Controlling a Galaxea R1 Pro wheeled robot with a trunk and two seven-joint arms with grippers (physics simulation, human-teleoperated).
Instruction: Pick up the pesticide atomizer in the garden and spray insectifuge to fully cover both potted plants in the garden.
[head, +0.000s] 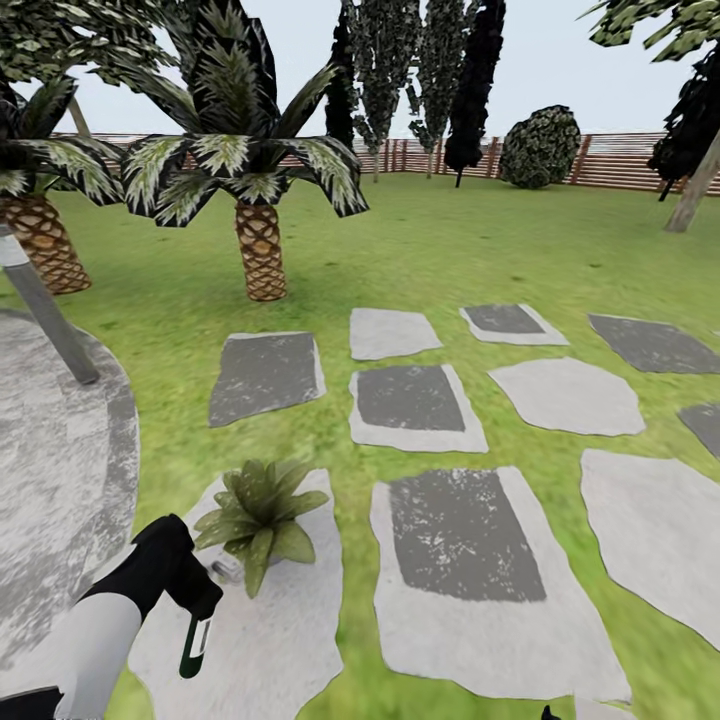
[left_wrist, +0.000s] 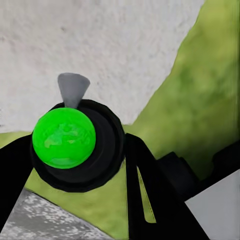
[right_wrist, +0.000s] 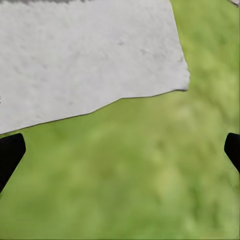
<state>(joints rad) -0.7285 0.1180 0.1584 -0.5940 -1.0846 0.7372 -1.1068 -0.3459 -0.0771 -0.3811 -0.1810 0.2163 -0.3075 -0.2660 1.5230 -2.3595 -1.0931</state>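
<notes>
My left gripper (head: 193, 608) is shut on the pesticide atomizer (head: 192, 648), a slim dark and green bottle hanging down from the fingers. In the left wrist view the atomizer (left_wrist: 65, 138) is a round black body with a bright green dome and a grey cone at its far side, held between dark fingers (left_wrist: 145, 185). One potted plant (head: 258, 515), a low green rosette in a small grey pot, stands on a pale stepping stone (head: 290, 640) just beyond that gripper. My right gripper (right_wrist: 120, 155) is open over grass beside a pale stone (right_wrist: 85, 60).
Two palm-like plants with scaly trunks (head: 261, 250) (head: 42, 240) stand at the back left. A round grey patio (head: 50, 470) with a slanted grey pole (head: 48, 320) lies left. Several stepping stones (head: 415, 405) cross the lawn. A slatted fence (head: 620, 160) and a bush (head: 540, 148) close the back.
</notes>
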